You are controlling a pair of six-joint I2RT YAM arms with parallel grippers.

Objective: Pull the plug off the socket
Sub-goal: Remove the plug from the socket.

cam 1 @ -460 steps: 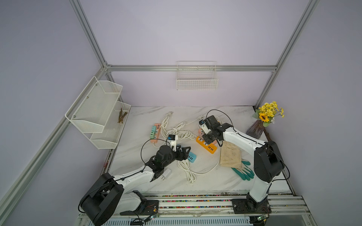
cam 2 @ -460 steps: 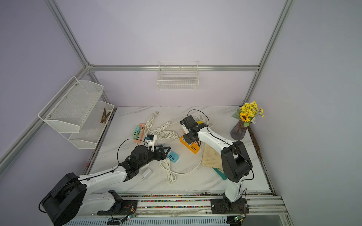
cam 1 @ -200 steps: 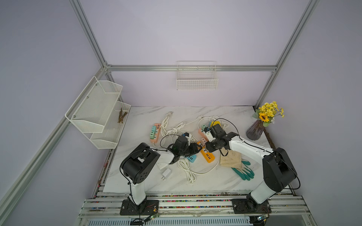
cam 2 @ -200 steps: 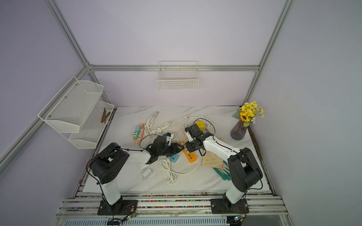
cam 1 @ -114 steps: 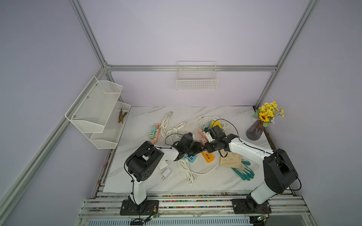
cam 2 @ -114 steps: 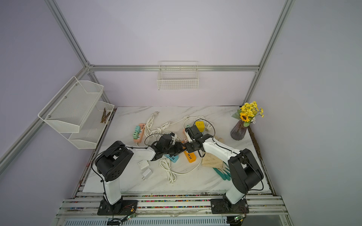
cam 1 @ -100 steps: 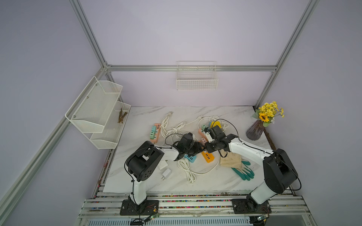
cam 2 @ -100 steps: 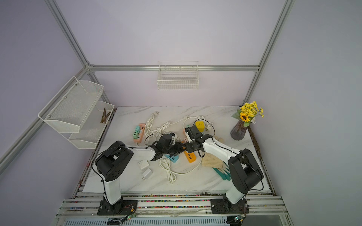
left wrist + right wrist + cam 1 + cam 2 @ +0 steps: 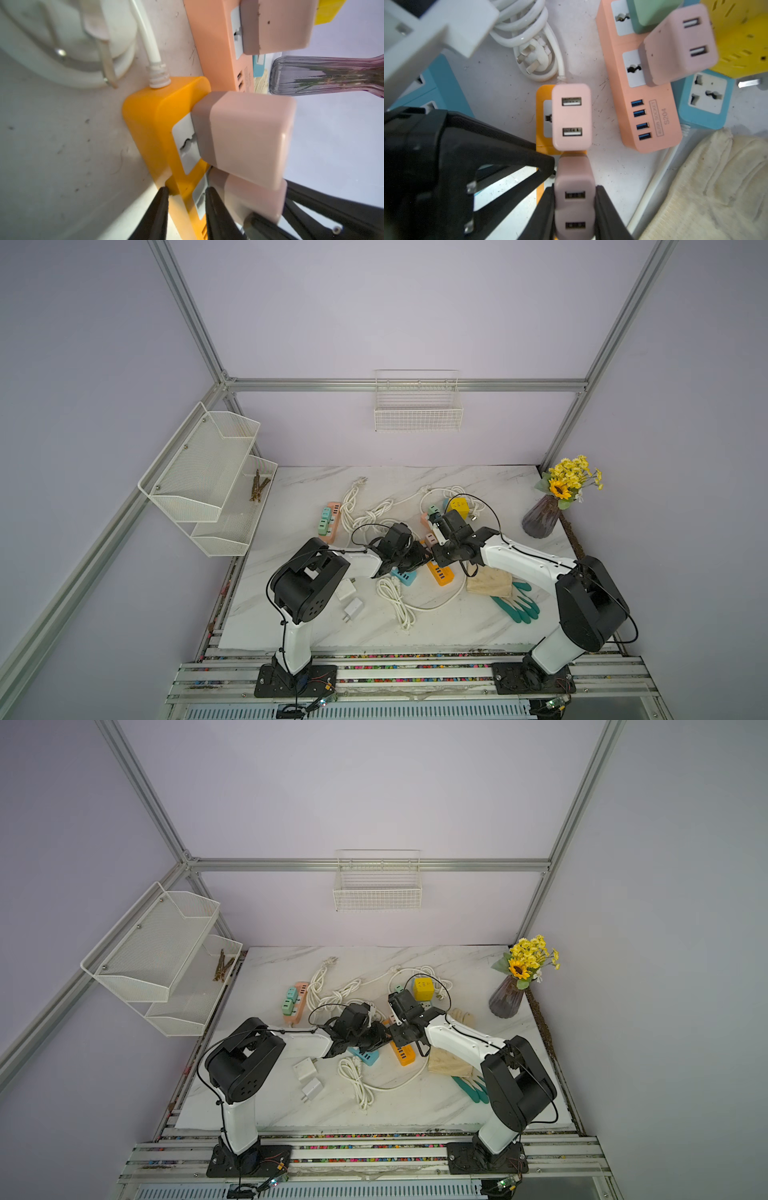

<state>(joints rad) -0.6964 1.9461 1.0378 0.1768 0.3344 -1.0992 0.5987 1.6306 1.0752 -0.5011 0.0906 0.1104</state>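
Closure is the fresh change: the left jaws came in beside the right ones and are narrowing onto the orange power strip (image 9: 149,116). Their black fingers (image 9: 158,207) are now closing around its body, one against the side by the worktop (image 9: 374,635) and one on the socket face. That looks like a brace, so the strip should stay down instead of rising with the plug. The right jaws closed a little earlier. They are clamped on the sides of the nearer pink USB plug (image 9: 574,180), one finger (image 9: 604,207) on each flank. The plug appears still seated, with no prongs showing, beside a second pink plug (image 9: 571,116) in the same strip. The strip lies about midway across the worktop, between its back and front edges.
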